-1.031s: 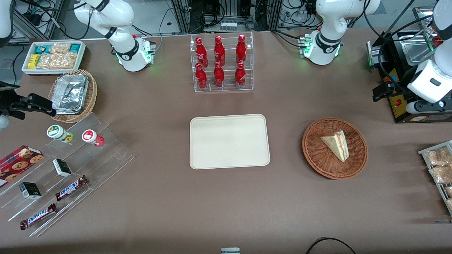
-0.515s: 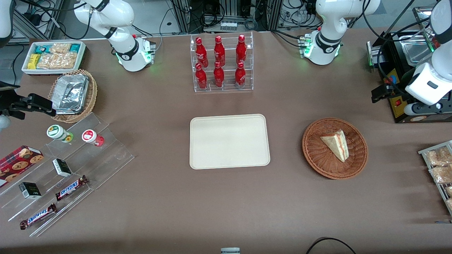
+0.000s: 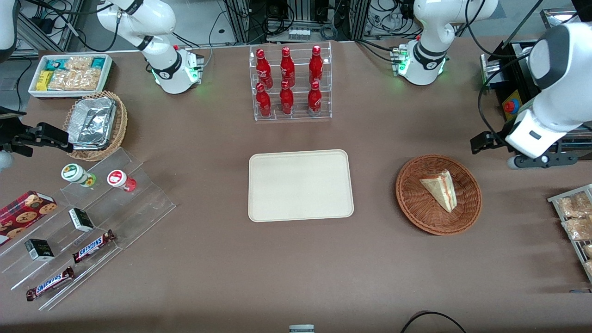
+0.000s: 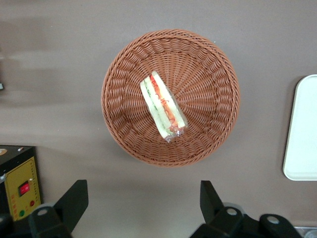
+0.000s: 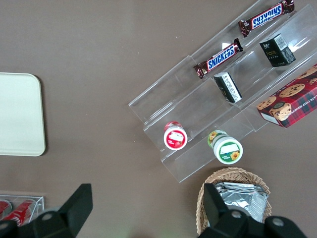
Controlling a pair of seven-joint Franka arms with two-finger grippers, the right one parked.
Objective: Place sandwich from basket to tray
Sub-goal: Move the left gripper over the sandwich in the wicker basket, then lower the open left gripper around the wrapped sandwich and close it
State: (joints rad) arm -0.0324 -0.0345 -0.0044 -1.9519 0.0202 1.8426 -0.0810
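Note:
The sandwich [image 3: 439,189], a pale bread wedge with pink and green filling, lies in the round reddish-brown wicker basket [image 3: 411,203]. In the left wrist view the sandwich [image 4: 163,110] lies near the middle of the basket [image 4: 124,134]. The cream tray [image 3: 300,185] lies bare beside the basket, toward the parked arm's end; its edge shows in the left wrist view [image 4: 304,134]. My left gripper [image 3: 541,161] hangs high above the table, farther from the front camera than the basket and toward the working arm's end. In the left wrist view the gripper [image 4: 143,203] is open and empty, apart from the basket.
A black box with a red button [image 3: 511,106] stands close to the gripper. A clear rack of red bottles [image 3: 291,83] stands farther back than the tray. A rack of snack packs [image 3: 576,222] is at the working arm's end. Foil basket [image 3: 95,122] and acrylic snack stand [image 3: 88,222] are at the parked arm's end.
My left arm has come down a little, bringing the gripper closer to the basket. The sandwich, basket and tray have not moved.

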